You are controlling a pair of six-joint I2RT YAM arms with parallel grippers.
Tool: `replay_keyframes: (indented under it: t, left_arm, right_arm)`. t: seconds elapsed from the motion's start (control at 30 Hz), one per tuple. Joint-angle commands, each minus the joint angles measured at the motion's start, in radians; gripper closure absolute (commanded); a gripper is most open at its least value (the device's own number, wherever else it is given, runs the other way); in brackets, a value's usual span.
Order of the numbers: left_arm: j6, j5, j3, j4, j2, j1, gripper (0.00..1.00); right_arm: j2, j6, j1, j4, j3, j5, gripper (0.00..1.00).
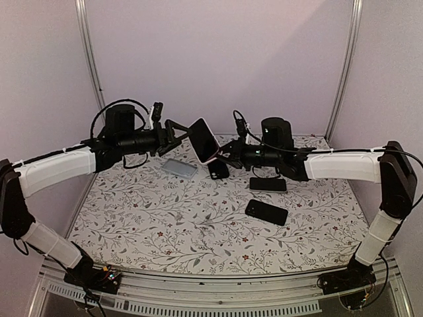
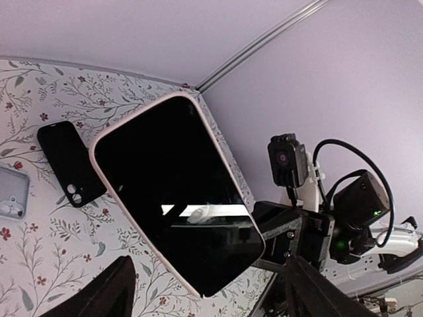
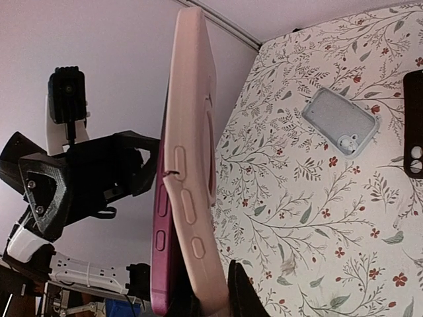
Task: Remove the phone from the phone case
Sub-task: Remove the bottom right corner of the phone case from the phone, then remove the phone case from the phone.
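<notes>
Gripping phone (image 1: 205, 140) bottom: right pincer (image 1: 217, 157); left pincer (image 1: 183, 132) spread near top.

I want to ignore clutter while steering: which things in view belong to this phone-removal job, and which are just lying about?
Job: black-screened phone in its pale pink rubbery case; right gripper, shut on the cased phone; left gripper, open, facing it.
Lying about: grey translucent phone case; black rectangular item with two camera rings; two black phone-shaped slabs.
</notes>
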Motion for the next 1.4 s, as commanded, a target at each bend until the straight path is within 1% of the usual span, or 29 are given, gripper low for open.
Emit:
replay_keyframes:
  t: [0.0, 0.17, 0.3, 0.43, 0.57, 0.7, 1.0, 1.1, 1.27, 1.37]
  left_arm:
    - [0.113, -0.070, 0.071, -0.194, -0.005, -0.027, 0.22]
    - [0.194, -0.207, 0.184, -0.361, 0.079, -0.104, 0.23]
    - [0.241, -0.326, 0.265, -0.443, 0.148, -0.170, 0.22]
    - [0.278, -0.431, 0.341, -0.519, 0.209, -0.230, 0.17]
    - [0.256, -0.449, 0.369, -0.533, 0.230, -0.248, 0.15]
    - [0.213, -0.513, 0.377, -0.551, 0.244, -0.252, 0.14]
    - [0.168, -0.487, 0.381, -0.533, 0.275, -0.254, 0.15]
    - [0.153, -0.496, 0.371, -0.533, 0.276, -0.254, 0.17]
    - [0.149, -0.503, 0.345, -0.529, 0.267, -0.254, 0.28]
    - [0.150, -0.496, 0.322, -0.515, 0.256, -0.252, 0.35]
  right_arm:
    - [-0.061, -0.178, 0.028, -0.120, 0.047, 0.166, 1.00]
    - [-0.040, -0.266, 0.061, -0.233, 0.103, 0.283, 1.00]
    - [-0.023, -0.275, 0.070, -0.248, 0.122, 0.288, 1.00]
    - [-0.003, -0.270, 0.083, -0.260, 0.146, 0.282, 1.00]
    - [0.009, -0.281, 0.099, -0.283, 0.167, 0.313, 1.00]
    - [0.015, -0.297, 0.118, -0.294, 0.179, 0.351, 1.00]
    - [0.047, -0.345, 0.156, -0.360, 0.246, 0.476, 1.00]
    - [0.047, -0.342, 0.157, -0.366, 0.251, 0.505, 1.00]
    - [0.046, -0.333, 0.155, -0.373, 0.267, 0.519, 1.00]
    - [0.052, -0.325, 0.141, -0.375, 0.273, 0.489, 1.00]
